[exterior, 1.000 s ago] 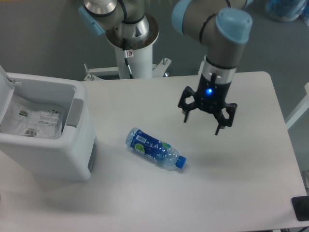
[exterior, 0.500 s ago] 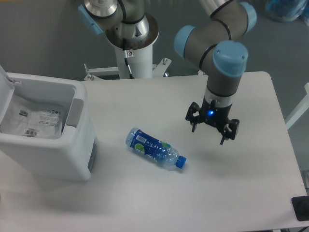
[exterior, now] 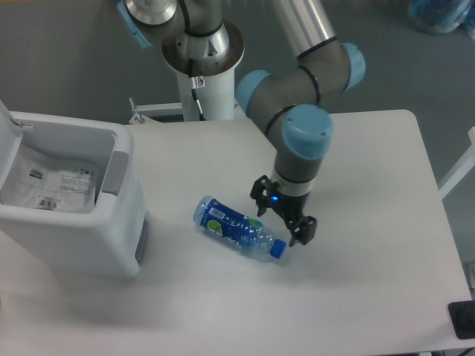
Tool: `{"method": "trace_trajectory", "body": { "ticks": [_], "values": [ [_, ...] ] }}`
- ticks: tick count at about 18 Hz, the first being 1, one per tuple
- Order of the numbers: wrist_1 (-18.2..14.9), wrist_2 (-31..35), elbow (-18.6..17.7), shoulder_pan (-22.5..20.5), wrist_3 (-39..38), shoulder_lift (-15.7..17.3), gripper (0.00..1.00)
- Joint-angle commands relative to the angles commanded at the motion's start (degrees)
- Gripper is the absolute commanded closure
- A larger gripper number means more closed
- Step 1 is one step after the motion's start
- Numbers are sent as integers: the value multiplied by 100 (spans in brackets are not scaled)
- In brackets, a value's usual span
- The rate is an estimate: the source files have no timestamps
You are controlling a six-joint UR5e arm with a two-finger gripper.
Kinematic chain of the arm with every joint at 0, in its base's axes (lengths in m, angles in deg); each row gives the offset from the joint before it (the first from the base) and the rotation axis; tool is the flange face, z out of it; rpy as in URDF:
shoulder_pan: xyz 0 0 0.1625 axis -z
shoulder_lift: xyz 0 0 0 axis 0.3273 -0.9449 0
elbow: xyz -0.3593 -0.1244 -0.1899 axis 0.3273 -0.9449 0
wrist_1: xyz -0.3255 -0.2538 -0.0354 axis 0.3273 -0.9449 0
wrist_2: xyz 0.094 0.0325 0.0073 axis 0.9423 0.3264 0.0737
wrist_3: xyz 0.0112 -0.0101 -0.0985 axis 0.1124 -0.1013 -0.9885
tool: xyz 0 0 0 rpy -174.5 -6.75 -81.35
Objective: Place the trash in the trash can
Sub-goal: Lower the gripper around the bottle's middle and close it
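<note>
- Gripper (exterior: 281, 221) wide open, hanging right over the cap end of the bottle (exterior: 237, 228), nothing held
- Bottle lying on its side mid-counter (exterior: 371, 297), cap aimed lower right
- Pouch (exterior: 52, 182) already lying inside the trash can (exterior: 74, 226) at the left edge, lid up

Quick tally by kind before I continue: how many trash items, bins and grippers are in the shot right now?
Trash items: 2, the bottle lying on the table and the pouch inside the trash can
Trash cans: 1, the trash can at the table's left side, lid open
Grippers: 1, the gripper open by the bottle's cap end
Total: 4
</note>
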Motion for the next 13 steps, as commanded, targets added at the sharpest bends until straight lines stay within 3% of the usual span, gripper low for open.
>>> {"method": "trace_trajectory", "body": {
  "ticks": [6, 11, 13],
  "values": [
    [-9, 17, -246, 676, 854, 62, 0],
    [17, 26, -720, 923, 1768, 281, 0],
    [35, 96, -748, 923, 1857, 343, 0]
  ]
}}
